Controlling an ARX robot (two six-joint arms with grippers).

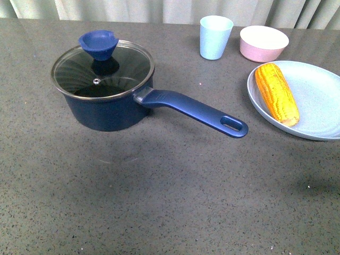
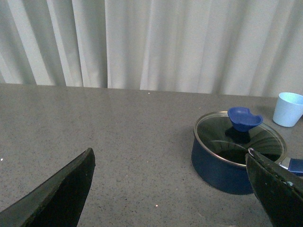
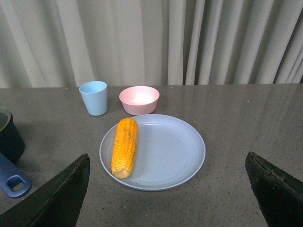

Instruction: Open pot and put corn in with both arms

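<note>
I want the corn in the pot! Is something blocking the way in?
Yes. The glass lid still sits on the pot, closing its top. The corn lies on the plate, off to the pot's right.

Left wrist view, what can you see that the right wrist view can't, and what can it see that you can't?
Only the left wrist view shows the blue knob on the whole clear glass lid, which covers the dark blue saucepan. Only the right wrist view shows the yellow corn cob lying on the pale blue plate, and the pink bowl. Both show the light blue cup, some of the saucepan, the grey table and the pale curtain.
</note>
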